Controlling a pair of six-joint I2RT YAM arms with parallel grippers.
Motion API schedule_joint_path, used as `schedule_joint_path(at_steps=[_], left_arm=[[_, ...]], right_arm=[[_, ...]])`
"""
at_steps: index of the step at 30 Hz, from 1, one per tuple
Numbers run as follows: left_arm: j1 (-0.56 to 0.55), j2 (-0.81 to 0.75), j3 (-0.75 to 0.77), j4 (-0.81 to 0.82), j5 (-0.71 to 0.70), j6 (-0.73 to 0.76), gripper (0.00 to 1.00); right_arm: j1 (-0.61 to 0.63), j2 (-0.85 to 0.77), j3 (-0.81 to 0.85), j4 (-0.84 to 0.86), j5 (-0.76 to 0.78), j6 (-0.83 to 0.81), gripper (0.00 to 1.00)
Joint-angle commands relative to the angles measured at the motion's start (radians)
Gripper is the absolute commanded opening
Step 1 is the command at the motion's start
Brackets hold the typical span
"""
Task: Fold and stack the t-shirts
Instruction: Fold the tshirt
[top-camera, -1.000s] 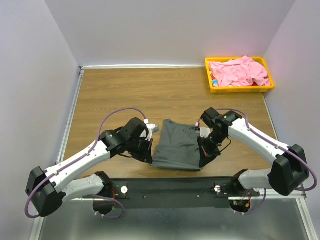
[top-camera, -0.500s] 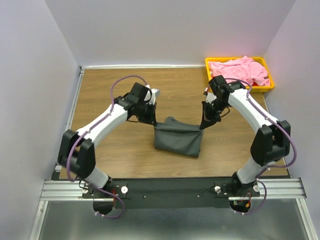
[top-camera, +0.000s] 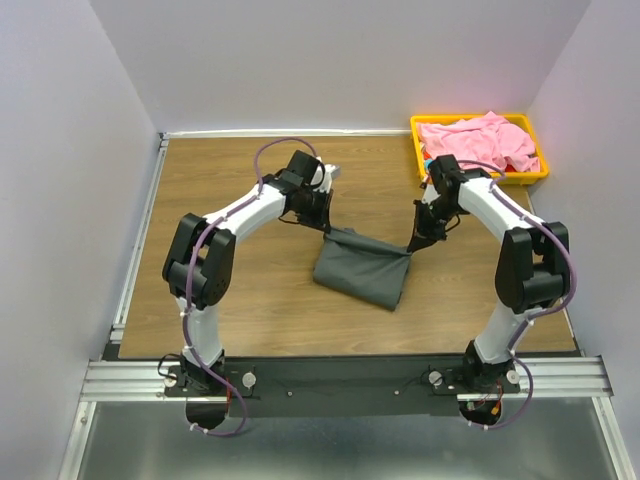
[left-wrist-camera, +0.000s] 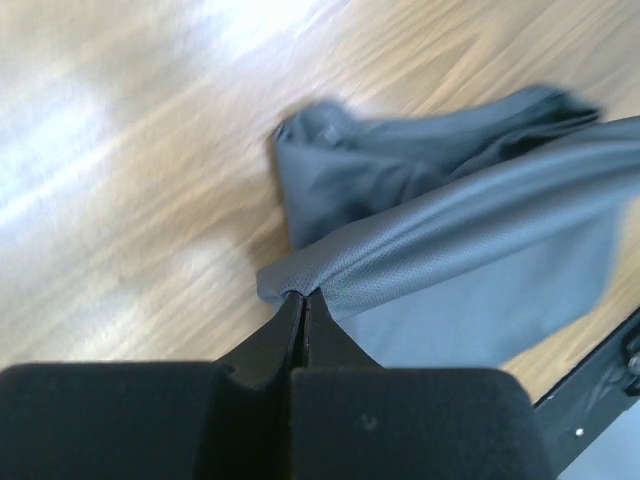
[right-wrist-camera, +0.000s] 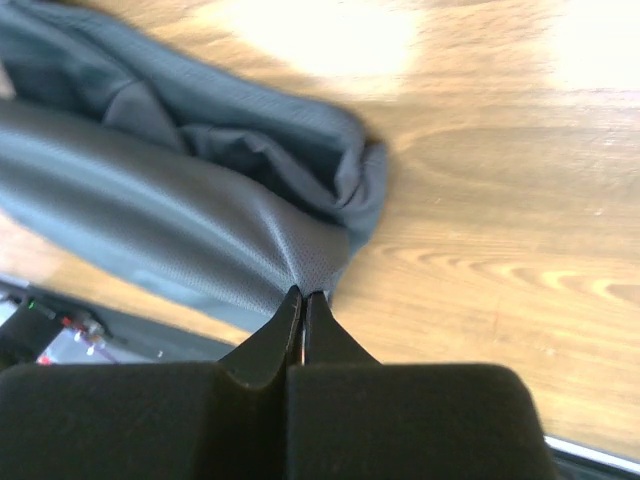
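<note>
2 clamped grippers hold the grey t-shirt (top-camera: 360, 272) at mid-table.
A yellow tray (top-camera: 480, 181) with the pink t-shirt (top-camera: 476, 143) sits at the far right corner, clear of the arms. The left gripper (top-camera: 328, 228) and the right gripper (top-camera: 412, 247) each pinch a top corner of the grey t-shirt, which sags doubled onto the wooden table (top-camera: 230, 200).
</note>
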Motion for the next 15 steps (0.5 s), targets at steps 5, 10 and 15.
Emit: schedule_joint_path(at_steps=[5, 10, 15], left_arm=[[-0.001, 0.054, 0.098, 0.051, 0.029, 0.023, 0.0], [-0.003, 0.087, 0.073, 0.098, 0.006, 0.017, 0.0], [-0.014, 0.099, 0.066, 0.134, -0.008, 0.023, 0.04]], right_arm=[[-0.026, 0.03, -0.139, 0.142, 0.116, 0.029, 0.01], [-0.032, 0.024, -0.177, 0.177, 0.17, 0.062, 0.01], [-0.031, -0.053, -0.173, 0.184, 0.222, 0.113, 0.01]])
